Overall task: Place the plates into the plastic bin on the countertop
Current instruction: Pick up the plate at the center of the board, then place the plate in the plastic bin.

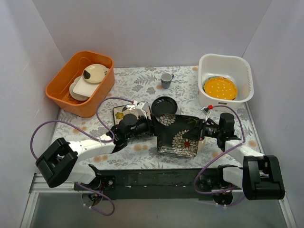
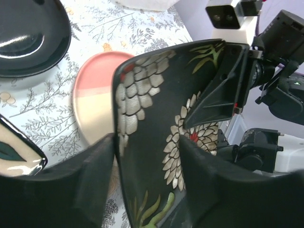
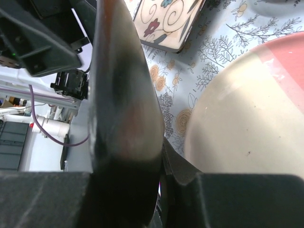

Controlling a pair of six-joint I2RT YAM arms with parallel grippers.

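1. White rounded plastic bin (image 1: 223, 56): at the tabletop's (image 1: 142, 85) far right corner.
2. The black square plate with white flowers (image 1: 178, 135) is held tilted near the near edge.
3. My right fingers (image 3: 247, 199) clamp its rim; my left fingers (image 2: 90, 185) straddle it, parted. I'd back those off before carrying.

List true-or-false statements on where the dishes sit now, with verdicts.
1. The yellow scalloped plate lies in the white bin. True.
2. The black square plate lies flat on the cloth. False: it is held up tilted, right gripper clamped on its rim.
3. The grey-blue cup stands in the white bin. False: it stands on the cloth.
4. A pink plate lies on the cloth below the black square plate. True.
5. The small black plate sits on the pink plate. False: it lies on the cloth, apart.
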